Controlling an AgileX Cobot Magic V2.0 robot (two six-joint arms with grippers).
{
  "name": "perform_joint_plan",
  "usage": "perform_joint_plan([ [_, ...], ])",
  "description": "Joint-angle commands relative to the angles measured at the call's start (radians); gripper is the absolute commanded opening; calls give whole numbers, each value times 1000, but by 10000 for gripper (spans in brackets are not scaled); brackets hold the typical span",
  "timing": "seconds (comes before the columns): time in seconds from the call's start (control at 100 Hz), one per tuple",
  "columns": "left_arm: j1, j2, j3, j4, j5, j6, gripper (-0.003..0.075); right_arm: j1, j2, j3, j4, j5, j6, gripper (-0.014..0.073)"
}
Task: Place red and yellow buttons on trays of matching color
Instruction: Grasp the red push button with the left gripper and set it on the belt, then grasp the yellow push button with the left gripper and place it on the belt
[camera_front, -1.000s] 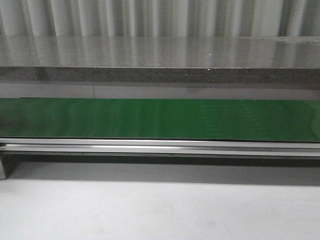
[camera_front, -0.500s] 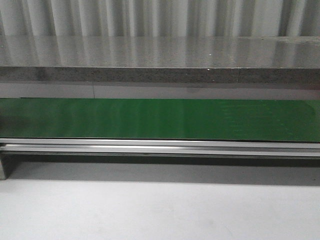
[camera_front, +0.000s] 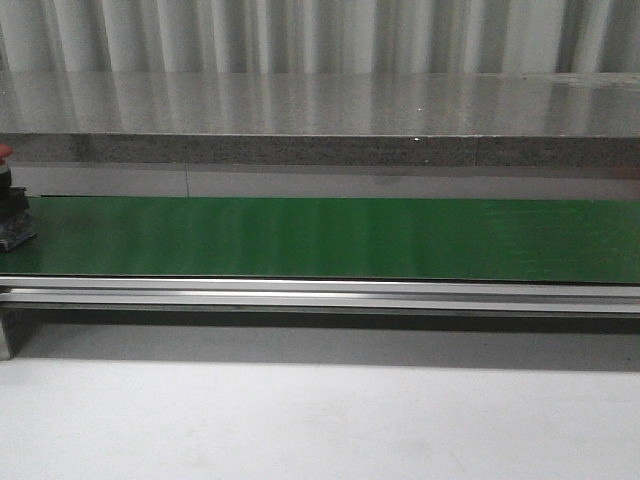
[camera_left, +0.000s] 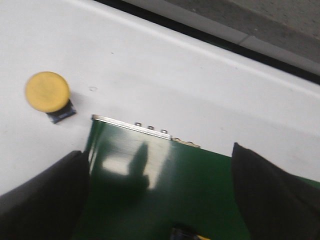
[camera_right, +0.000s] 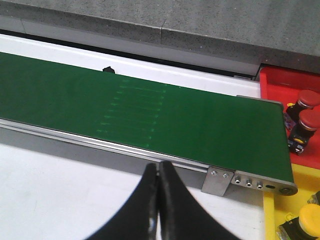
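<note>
A button (camera_front: 12, 215) sits on the conveyor belt (camera_front: 330, 238) at its far left end, before the stone ledge (camera_front: 320, 120).

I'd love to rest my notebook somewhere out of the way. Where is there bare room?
The white table in front of the green belt is bare. The belt is free except for a red button at its left end. The trays by the belt's end hold buttons.

We see the green conveyor belt (camera_front: 330, 238) running bare across nearly its whole length, open from above; only a red button (camera_front: 10, 205) stands at its far left edge. Behind it a granite ledge (camera_front: 320, 120) walls off the back. The white tabletop (camera_front: 320, 420) in front lies open. Past the belt's right end, a red tray (camera_right: 292, 82) holds two red buttons (camera_right: 306, 107), close together.
</note>
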Motion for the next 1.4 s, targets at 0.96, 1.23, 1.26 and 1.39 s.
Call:
perform_joint_plan([
  [0.96, 166, 417, -325, -80, 52, -219, 564, 0, 9, -21, 2, -72, -8, -66],
  [1.23, 166, 420, -325, -80, 50, -219, 287, 0, 9, -21, 2, -72, -8, -66],
  [1.26, 166, 420, -325, -80, 48, -219, 254, 0, 9, -21, 2, -72, -8, -66],
  [1.39, 166, 418, -325, -72, 50, -219, 146, 0, 9, -21, 2, -72, -8, -66],
])
